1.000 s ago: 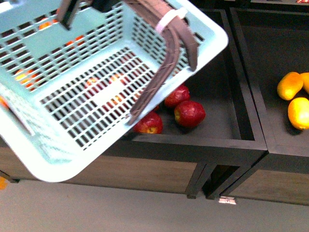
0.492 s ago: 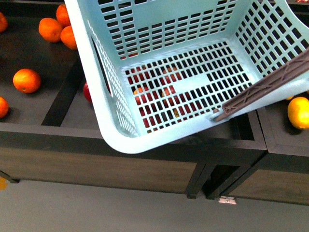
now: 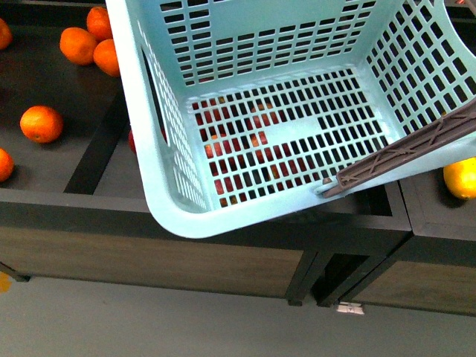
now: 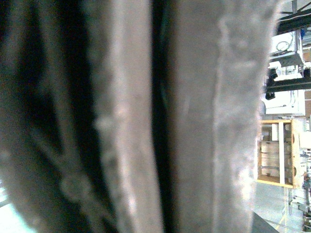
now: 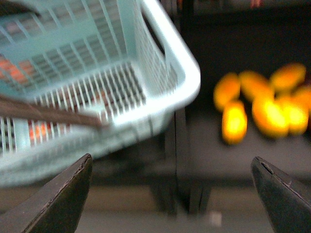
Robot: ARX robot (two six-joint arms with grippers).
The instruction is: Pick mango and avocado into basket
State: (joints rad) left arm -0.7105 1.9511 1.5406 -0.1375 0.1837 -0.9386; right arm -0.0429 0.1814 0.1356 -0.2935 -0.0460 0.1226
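Note:
The light turquoise basket (image 3: 268, 126) hangs tilted over the dark shelf and fills the upper middle of the front view. It has nothing in it. Its brown handle (image 3: 409, 152) lies across its right rim. The left wrist view is filled by a blurred close-up of that handle (image 4: 194, 116), on which my left gripper is shut. My right gripper (image 5: 172, 194) is open and empty, with the basket (image 5: 165, 63) on one side ahead of it and several orange-yellow mangoes (image 5: 233, 121) in a dark bin on the other. One mango (image 3: 461, 178) shows at the front view's right edge. The avocado is out of view.
Round oranges (image 3: 41, 123) lie in the left bin. Red apples (image 3: 223, 149) show through the basket's slotted bottom in the middle bin. Dark dividers (image 3: 93, 152) separate the bins. Grey floor lies below the shelf front (image 3: 186, 260).
The basket swung from the left to the right across the shelf a second ago and turned, uncovering the oranges. In the last half second it only shifted slightly.

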